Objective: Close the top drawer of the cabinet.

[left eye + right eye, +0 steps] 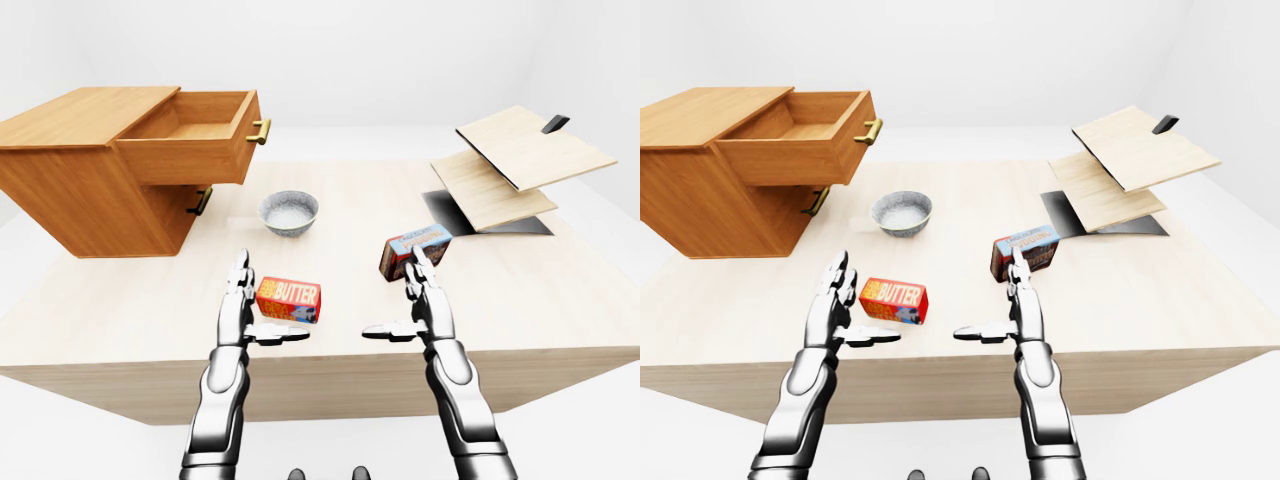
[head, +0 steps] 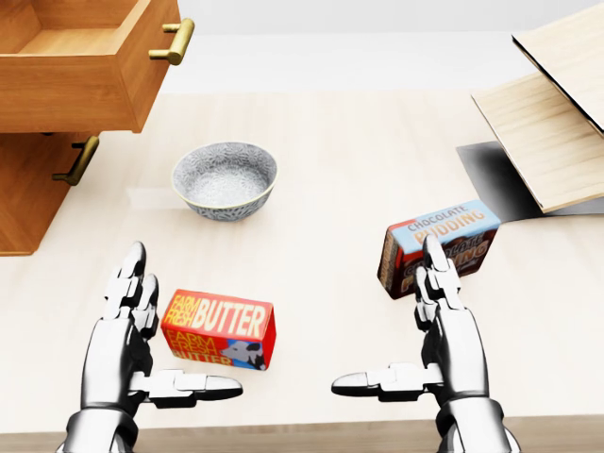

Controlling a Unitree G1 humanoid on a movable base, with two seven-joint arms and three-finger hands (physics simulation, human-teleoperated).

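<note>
A wooden cabinet stands on the table at the upper left of the left-eye view. Its top drawer is pulled far out and looks empty, with a brass handle on its face. The lower drawer with its handle sits pushed in. My left hand hovers open near the table's near edge, low and to the right of the cabinet, well short of the drawer. My right hand is open too, fingers straight and thumb pointing inward.
A red butter box lies between my hands, close to the left one. A chocolate pudding box stands just beyond the right hand. A patterned grey bowl sits below the open drawer. Tilted wooden boards occupy the upper right.
</note>
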